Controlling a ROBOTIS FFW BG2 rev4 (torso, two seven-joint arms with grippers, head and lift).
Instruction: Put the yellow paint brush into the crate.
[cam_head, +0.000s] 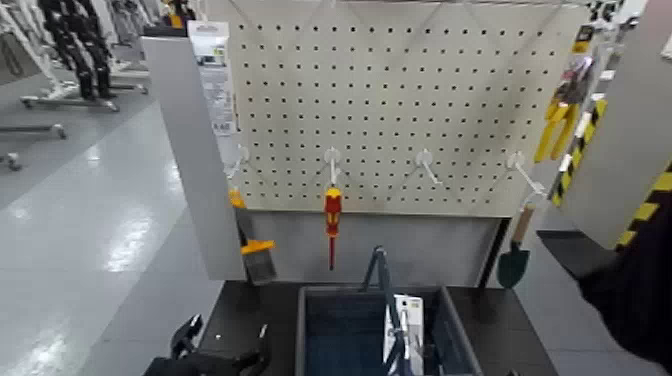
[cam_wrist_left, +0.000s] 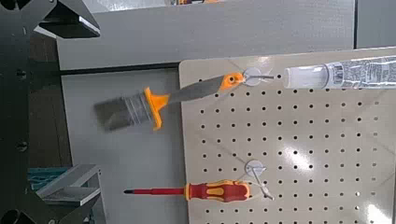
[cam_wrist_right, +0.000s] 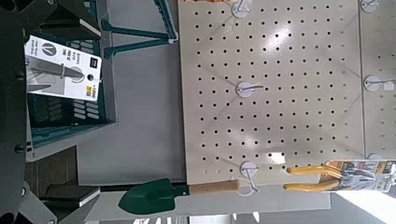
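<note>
Taking the head view as a clock face, the brush (cam_head: 250, 240) hangs at 8 o'clock from the leftmost white hook (cam_head: 238, 160) of the pale, perforated pegboard (cam_head: 380, 100). Its slim handle is smooth grey with a yellow-orange end; a yellow-orange collar spreads into a broad, flat block of grey bristles. The long axis is steep but tilted, handle end toward 11 o'clock, bristles between 5 and 6. The screwdriver (cam_head: 333, 215), glossy red and yellow with a straight thin shaft, hangs near the dial's centre, its tip toward 6. At 4 o'clock hangs the trowel (cam_head: 513, 262), with a rounded wooden handle and a curved green blade. The crate (cam_head: 455, 335), between 5 and 6, is rigid dark plastic, rectangular and thick-rimmed; a flat printed pack (cam_head: 410, 320) lies inside, beneath the thin hoop handle. The left gripper (cam_head: 228, 328) is at 7 o'clock, below the brush and apart from it, jaws spread and empty. The right gripper (cam_wrist_right: 93, 105) waits low on the crate's 3 o'clock side, jaws spread, pinching nothing.
</note>
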